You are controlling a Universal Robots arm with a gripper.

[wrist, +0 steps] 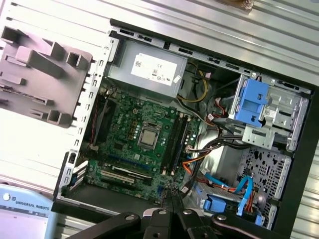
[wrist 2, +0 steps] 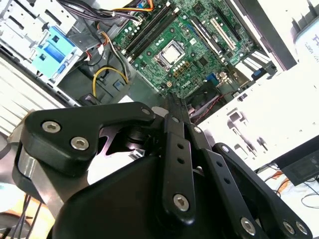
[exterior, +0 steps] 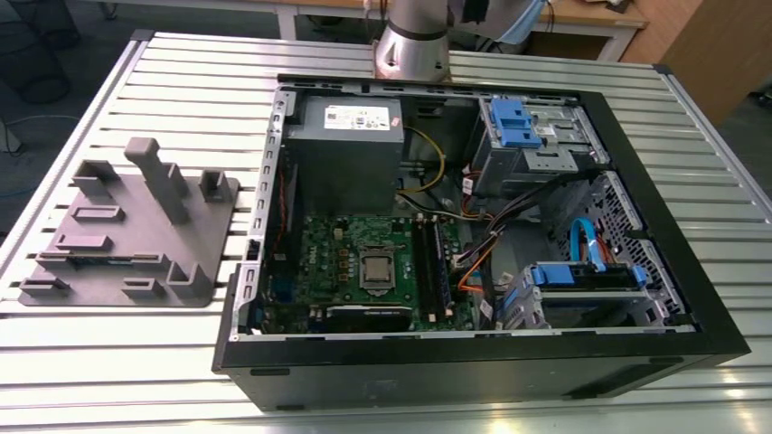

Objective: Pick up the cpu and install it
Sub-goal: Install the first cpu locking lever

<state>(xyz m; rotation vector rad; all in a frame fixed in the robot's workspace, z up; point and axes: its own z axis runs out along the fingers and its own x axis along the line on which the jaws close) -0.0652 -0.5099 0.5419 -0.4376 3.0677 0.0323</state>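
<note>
The cpu [exterior: 376,271] is a small silvery square lying flat in the socket in the middle of the green motherboard [exterior: 325,244], inside the open black computer case [exterior: 675,271]. Both wrist views show the cpu [wrist 2: 172,53] [wrist: 148,137] from well above. My gripper [wrist 2: 172,102] [wrist: 172,195] hangs high over the case's open side, away from the chip. Its black fingers [wrist 2: 175,129] meet at the tips, shut with nothing between them.
A grey plastic fixture plate [exterior: 127,231] with upright blocks lies on the slatted metal table [exterior: 145,362] at the exterior view's left of the case. The case also holds a power supply [exterior: 343,136], blue drive brackets [exterior: 509,122], cables [exterior: 483,253] and memory sticks [exterior: 431,262]. The arm's base [exterior: 414,45] stands behind the case.
</note>
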